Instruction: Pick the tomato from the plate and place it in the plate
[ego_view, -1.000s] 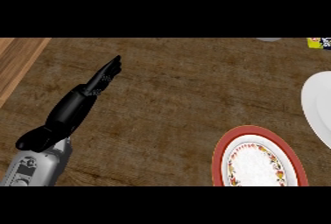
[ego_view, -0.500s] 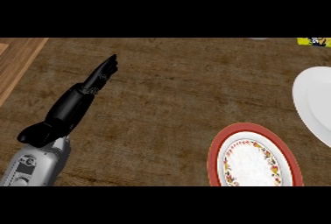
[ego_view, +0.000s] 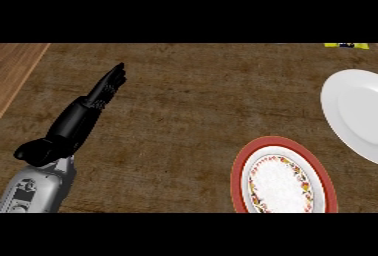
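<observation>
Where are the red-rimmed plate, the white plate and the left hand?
red-rimmed plate (ego_view: 238, 175): head view, its red rim.
white plate (ego_view: 354, 115): head view, its bare middle.
left hand (ego_view: 100, 95): head view, its straight fingers.

A kitchen. Two round dinner plates, one plain white (ego_view: 354, 115) and one red-rimmed with a floral border (ego_view: 284, 180), sit on a dark brown wood-grain worktop (ego_view: 192, 100).

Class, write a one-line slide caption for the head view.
Left hand open over the brown counter; a red-rimmed plate and a white plate sit at right.
</observation>
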